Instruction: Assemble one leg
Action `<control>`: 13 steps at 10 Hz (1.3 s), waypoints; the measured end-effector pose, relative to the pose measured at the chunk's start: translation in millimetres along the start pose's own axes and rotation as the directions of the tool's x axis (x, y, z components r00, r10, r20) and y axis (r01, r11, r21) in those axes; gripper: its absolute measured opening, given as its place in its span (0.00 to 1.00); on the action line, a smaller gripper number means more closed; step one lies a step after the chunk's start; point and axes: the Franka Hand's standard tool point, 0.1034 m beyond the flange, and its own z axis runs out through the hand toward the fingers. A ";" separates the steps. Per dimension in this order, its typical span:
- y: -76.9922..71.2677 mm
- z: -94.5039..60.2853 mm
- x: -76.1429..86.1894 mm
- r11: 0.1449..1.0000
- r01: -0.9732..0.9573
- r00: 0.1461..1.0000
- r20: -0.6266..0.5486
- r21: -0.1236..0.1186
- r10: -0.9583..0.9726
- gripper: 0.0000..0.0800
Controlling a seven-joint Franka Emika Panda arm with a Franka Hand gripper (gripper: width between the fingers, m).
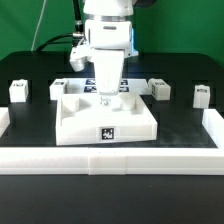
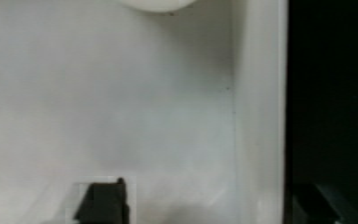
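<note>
The gripper (image 1: 108, 97) is down on the white tray (image 1: 75, 128). Its fingers (image 2: 101, 203) do not squeeze it. I cannot tell if it is grasping the tray or placing it. The leg (image 1: 158, 88) lies on the bench (image 1: 30, 120), just beside the tray. If it is grasping, next it must close on the tray's wall.

A large white tray (image 1: 80, 128) is seen on the black table (image 1: 30, 125), which is bordered by a white rail (image 1: 60, 160).
</note>
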 end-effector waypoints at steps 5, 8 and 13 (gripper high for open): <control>-0.5 0.2 -0.2 1.000 -0.001 1.000 0.000 0.001 0.001 0.07; -0.5 0.2 -0.2 1.000 -0.001 1.000 0.000 0.001 0.001 0.07; 3.8 -0.9 36.6 1.000 -0.025 1.000 -0.019 -0.003 0.025 0.07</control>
